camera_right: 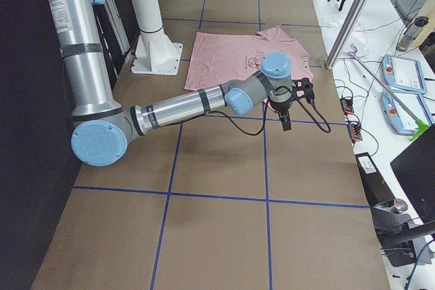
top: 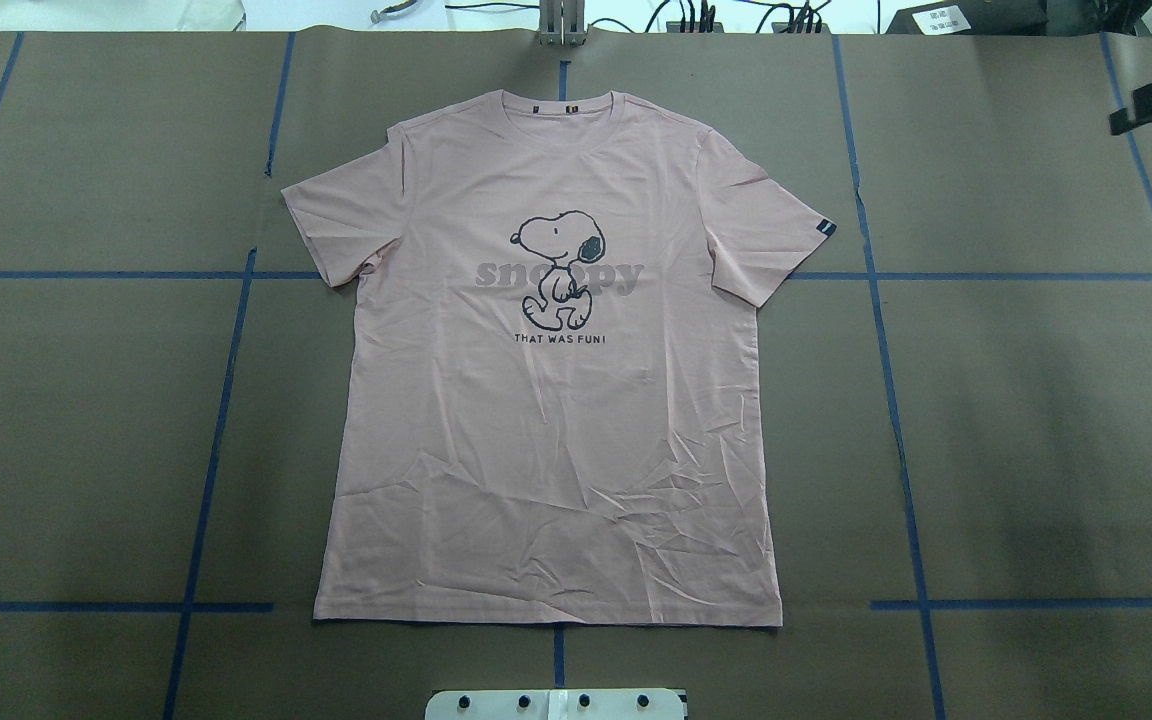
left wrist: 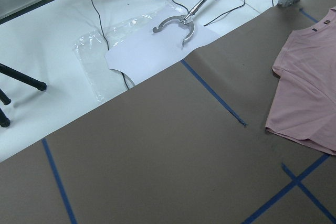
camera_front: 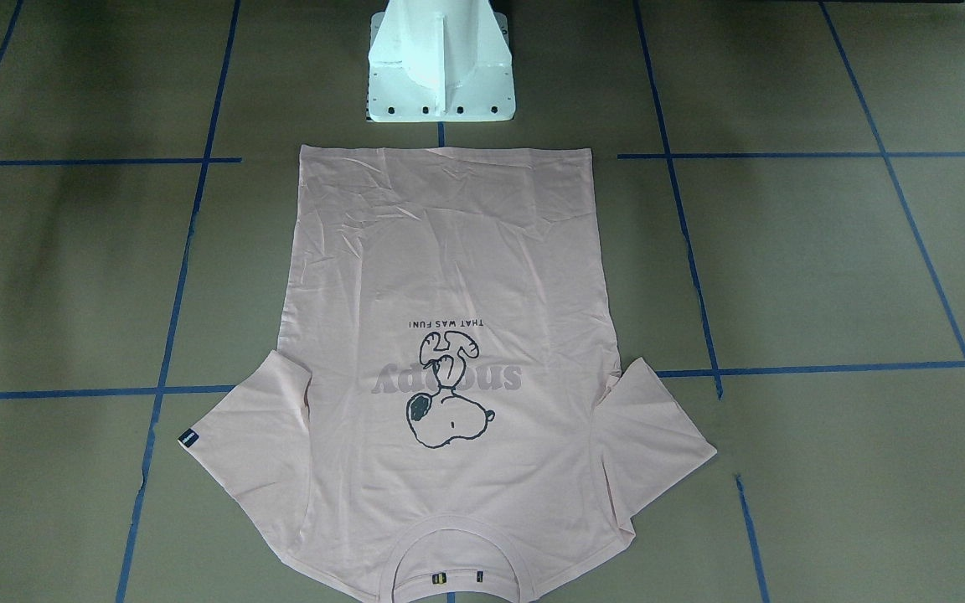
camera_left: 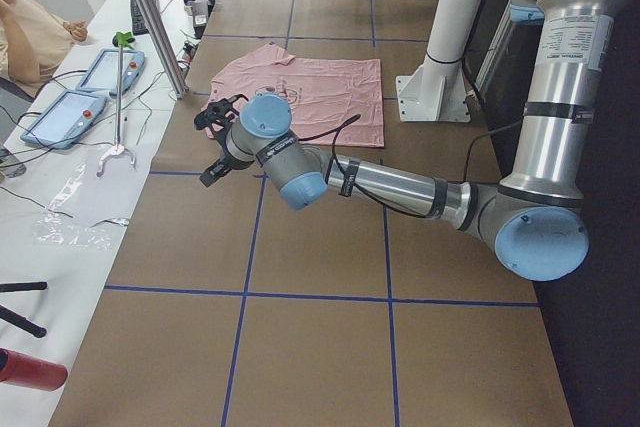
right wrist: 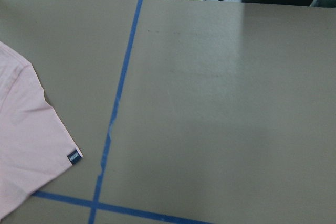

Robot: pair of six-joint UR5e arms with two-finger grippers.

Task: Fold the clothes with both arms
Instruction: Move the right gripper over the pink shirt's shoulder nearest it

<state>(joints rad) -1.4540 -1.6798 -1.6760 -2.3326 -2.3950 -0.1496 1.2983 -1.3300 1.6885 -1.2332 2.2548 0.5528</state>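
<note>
The collar [camera_front: 456, 543] of the pink T-shirt [camera_front: 449, 251] is cut off at the bottom edge. The words on the sleeve tag [right wrist: 74, 156] are too small to read. The left tool [camera_left: 212, 142] and right tool [camera_right: 296, 103] are too small to tell open from closed.

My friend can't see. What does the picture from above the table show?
A pale pink T-shirt lies flat and face up on a brown table with blue tape lines, its cartoon dog showing and its collar toward the far edge. The right gripper peeks in at the top right corner, away from the shirt.
</note>
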